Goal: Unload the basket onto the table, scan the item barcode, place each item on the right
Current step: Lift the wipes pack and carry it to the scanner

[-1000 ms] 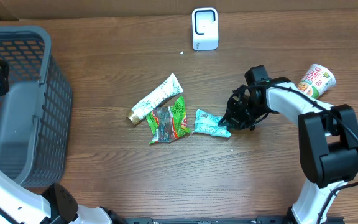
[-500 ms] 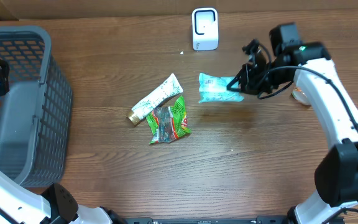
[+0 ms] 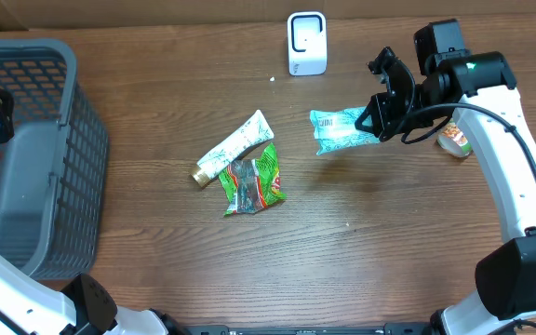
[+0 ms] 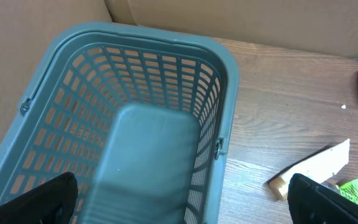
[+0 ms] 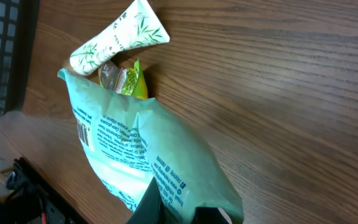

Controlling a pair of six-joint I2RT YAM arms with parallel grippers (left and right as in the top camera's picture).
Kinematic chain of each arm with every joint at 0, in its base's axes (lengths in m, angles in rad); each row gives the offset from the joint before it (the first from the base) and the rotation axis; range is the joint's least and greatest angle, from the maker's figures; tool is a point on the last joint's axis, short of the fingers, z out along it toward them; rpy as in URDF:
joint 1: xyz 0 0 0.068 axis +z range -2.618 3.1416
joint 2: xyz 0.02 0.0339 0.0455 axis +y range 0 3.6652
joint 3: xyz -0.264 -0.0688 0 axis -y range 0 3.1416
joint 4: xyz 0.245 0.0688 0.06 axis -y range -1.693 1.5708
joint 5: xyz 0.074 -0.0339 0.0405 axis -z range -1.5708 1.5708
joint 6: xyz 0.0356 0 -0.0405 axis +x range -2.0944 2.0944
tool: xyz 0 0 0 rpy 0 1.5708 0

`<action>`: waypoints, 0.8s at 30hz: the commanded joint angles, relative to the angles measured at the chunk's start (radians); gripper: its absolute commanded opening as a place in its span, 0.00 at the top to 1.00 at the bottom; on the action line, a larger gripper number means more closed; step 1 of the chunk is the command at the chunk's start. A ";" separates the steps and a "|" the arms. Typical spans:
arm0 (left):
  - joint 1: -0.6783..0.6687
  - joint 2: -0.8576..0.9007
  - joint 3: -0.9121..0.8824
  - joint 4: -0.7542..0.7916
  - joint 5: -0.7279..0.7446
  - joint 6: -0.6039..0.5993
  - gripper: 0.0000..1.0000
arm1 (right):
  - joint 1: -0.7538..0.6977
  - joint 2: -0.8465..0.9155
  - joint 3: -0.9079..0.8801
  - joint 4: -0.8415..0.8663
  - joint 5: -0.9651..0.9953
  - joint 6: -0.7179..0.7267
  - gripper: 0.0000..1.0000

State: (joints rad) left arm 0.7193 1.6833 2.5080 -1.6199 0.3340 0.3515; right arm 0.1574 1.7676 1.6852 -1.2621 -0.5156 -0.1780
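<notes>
My right gripper point(image 3: 376, 119) is shut on one end of a light teal packet point(image 3: 341, 128), holding it in the air over the table, right of and a little nearer than the white barcode scanner point(image 3: 306, 43) at the back edge. In the right wrist view the packet point(image 5: 148, 155) fills the middle, its printed back with a small barcode facing the camera. My left gripper point(image 4: 182, 208) hangs open over the grey basket point(image 4: 225, 93), nothing between its fingers.
A white tube point(image 3: 233, 146) and a green wrapper point(image 3: 254, 179) lie mid-table. A cup-noodle container point(image 3: 454, 138) sits behind my right arm. The grey basket point(image 3: 73, 74) takes up the left side.
My right gripper picked the teal packet off the table, lifted it toward the back and has now shifted it slightly right, near the scanner. The left arm has not moved.
</notes>
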 commanded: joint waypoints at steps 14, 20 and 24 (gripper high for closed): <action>-0.006 0.000 0.000 0.001 0.014 0.019 0.00 | 0.156 -0.030 0.127 0.233 0.564 0.103 0.96; -0.006 0.000 0.000 0.001 0.014 0.019 0.00 | 0.287 0.018 0.150 0.495 1.056 -0.055 0.96; -0.006 0.000 0.000 0.001 0.014 0.019 0.00 | 0.307 0.099 0.149 0.723 1.181 -0.290 0.96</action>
State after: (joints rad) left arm 0.7193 1.6833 2.5080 -1.6199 0.3340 0.3515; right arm 0.4683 1.8057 1.8084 -0.6117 0.4397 -0.2764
